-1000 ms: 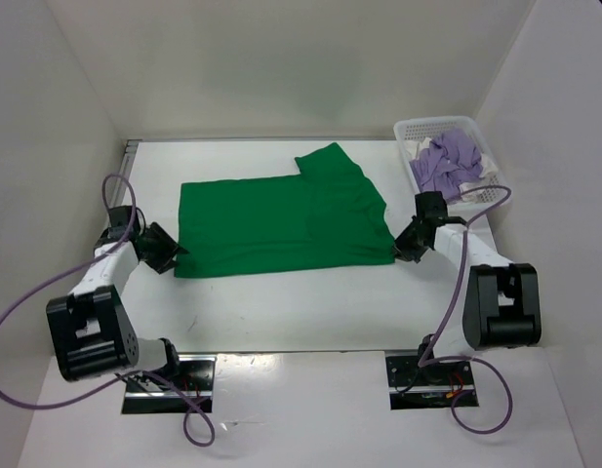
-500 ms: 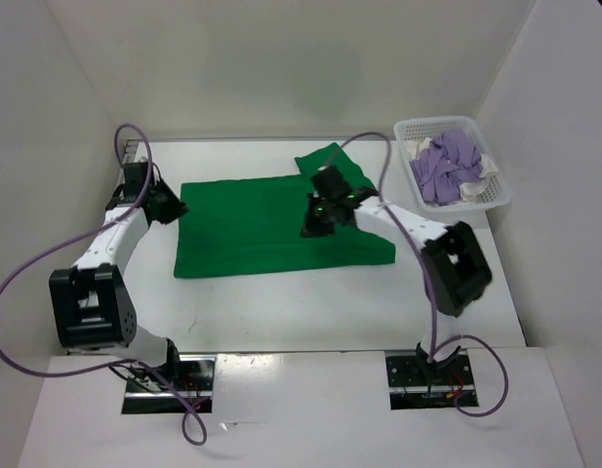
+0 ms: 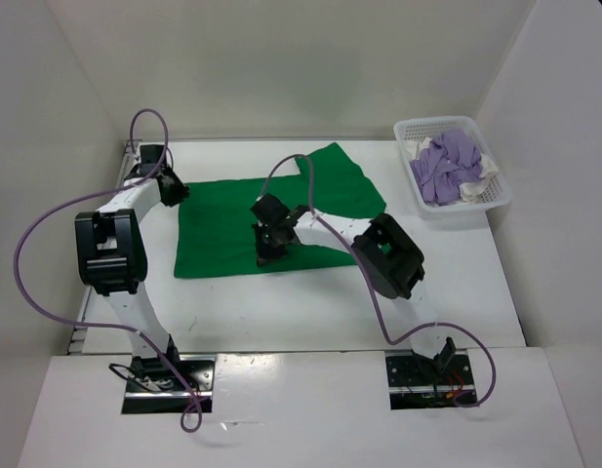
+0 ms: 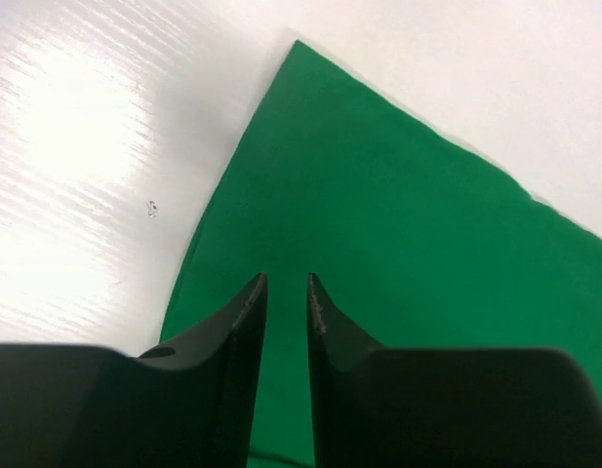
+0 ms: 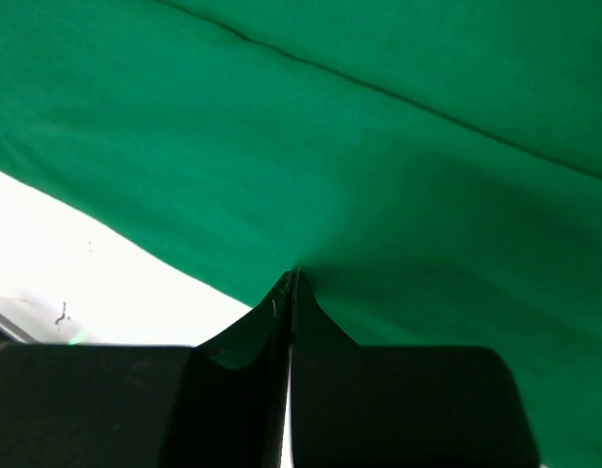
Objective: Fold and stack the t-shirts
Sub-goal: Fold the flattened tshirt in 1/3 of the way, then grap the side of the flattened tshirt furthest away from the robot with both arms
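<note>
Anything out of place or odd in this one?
Nothing spilled or damaged. The green t-shirt lies lopsided mid-fold: the shut right gripper pinches it close to its near edge, and one sleeve juts out at the far side. The purple t-shirt and white t-shirt sit crumpled in the mesh basket.

Right end effector (image 5: 289, 283) pinches green t-shirt (image 5: 379, 146).

The plain bright green t-shirt (image 3: 222, 229) covers part of the glossy white desk (image 3: 281, 302). At far right, a white mesh basket (image 3: 408, 127) holds a light purple t-shirt (image 3: 447, 166) and a white t-shirt (image 3: 473, 191). The left tool (image 4: 286, 292) and right tool (image 5: 289, 283) are black.
</note>
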Robot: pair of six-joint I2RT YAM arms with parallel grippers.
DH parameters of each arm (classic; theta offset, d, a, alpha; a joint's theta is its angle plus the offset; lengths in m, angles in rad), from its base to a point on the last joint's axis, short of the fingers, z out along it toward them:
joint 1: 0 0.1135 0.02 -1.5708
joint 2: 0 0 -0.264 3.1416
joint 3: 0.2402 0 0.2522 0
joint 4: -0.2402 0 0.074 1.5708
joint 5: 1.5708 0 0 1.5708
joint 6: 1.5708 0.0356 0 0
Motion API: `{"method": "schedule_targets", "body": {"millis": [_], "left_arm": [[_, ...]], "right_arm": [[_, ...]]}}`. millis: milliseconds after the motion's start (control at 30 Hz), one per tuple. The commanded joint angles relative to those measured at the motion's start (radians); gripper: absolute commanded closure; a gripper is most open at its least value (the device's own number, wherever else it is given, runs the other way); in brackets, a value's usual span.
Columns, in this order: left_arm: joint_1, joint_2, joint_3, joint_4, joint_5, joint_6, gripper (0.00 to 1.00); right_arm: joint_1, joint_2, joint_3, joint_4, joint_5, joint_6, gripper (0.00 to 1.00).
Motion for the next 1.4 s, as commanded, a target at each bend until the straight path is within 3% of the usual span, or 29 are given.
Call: {"method": "schedule_targets", "body": {"millis": [0, 300, 467, 633, 800, 967, 1133, 1367], "left_arm": [[-0.005, 0.008, 0.043, 0.029, -0.026, 0.022, 0.69], [0.043, -0.005, 0.02, 0.029, -0.048, 0.022, 0.62], [0.055, -0.005, 0.02, 0.04, -0.048, 0.022, 0.61], [0.073, 0.054, 0.091, 0.018, -0.069, 0.033, 0.6], [0.133, 0.075, 0.1, 0.009, -0.069, 0.045, 0.58], [0.133, 0.132, 0.111, -0.029, -0.1, 0.057, 0.57], [0.133, 0.15, 0.086, 0.004, -0.097, 0.057, 0.55], [0.133, 0.201, 0.089, 0.003, -0.061, 0.057, 0.55]], "right_arm": [[0.017, 0.015, -0.037, 0.048, 0.016, 0.015, 1.0], [0.161, -0.048, -0.176, 0.085, -0.015, 0.067, 1.0], [0.161, -0.11, -0.173, 0.041, 0.056, 0.051, 1.0], [0.129, -0.153, -0.042, -0.039, 0.047, -0.002, 0.77], [-0.021, -0.187, 0.04, -0.039, -0.003, -0.05, 0.7], [-0.199, -0.178, 0.103, -0.039, -0.027, -0.117, 0.96], [-0.373, -0.105, 0.242, -0.068, -0.041, -0.16, 0.98], [-0.488, -0.052, 0.354, -0.07, -0.073, -0.15, 0.92]]}}
